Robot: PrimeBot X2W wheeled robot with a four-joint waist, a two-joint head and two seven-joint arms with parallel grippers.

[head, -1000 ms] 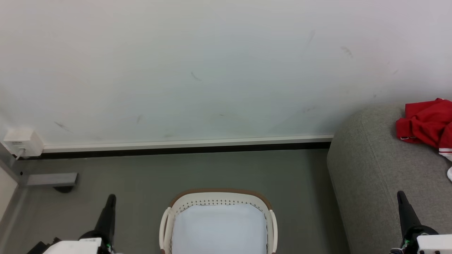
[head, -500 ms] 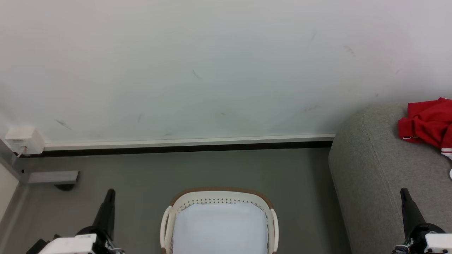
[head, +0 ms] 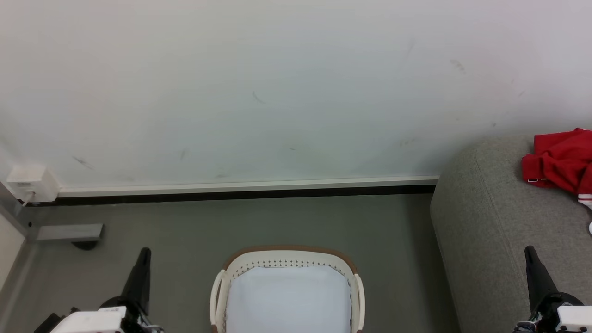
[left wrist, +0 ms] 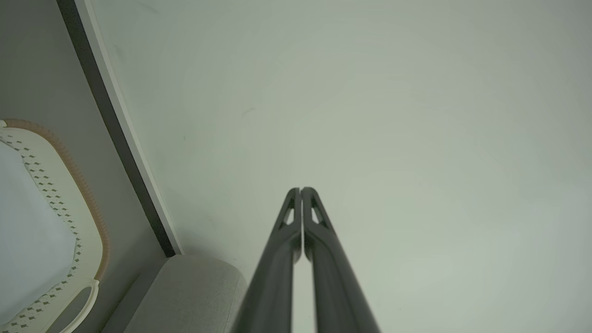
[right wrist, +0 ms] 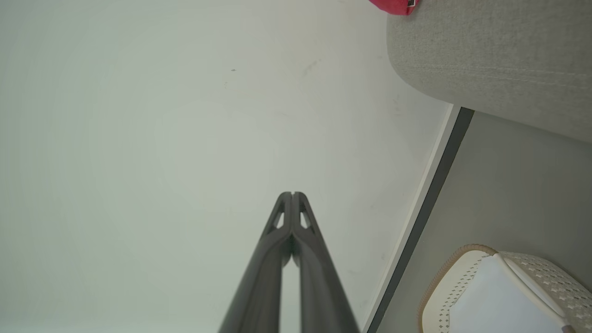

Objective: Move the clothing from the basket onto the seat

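**Clothing lies bunched on the seat; basket holds a pale liner**

Clothing (head: 562, 159) sits as a crumpled red heap on top of the grey seat (head: 490, 231), near the seat's end by the wall. The right edge of the head view cuts it off. Bunched as it is, no clear long axis or heading can be told. A strip of red-and-white striped trim shows at its lower right. A small tag sits at its lower left corner, and its writing is too small to read.

The basket (head: 286, 256) stands on the grey floor (head: 259, 222) between the two arms, well apart from the seat, with its rounded brown-rimmed end towards the wall (head: 277, 92). Inside it lies a smooth white-blue liner cloth (head: 286, 300).

A white box (head: 30, 182) sits low on the wall at far left. Its label is too small to read.

The left gripper (head: 144, 252) and right gripper (head: 528, 252) point up towards the wall. Each has its fingers pressed together, tip to tip, with nothing between them.
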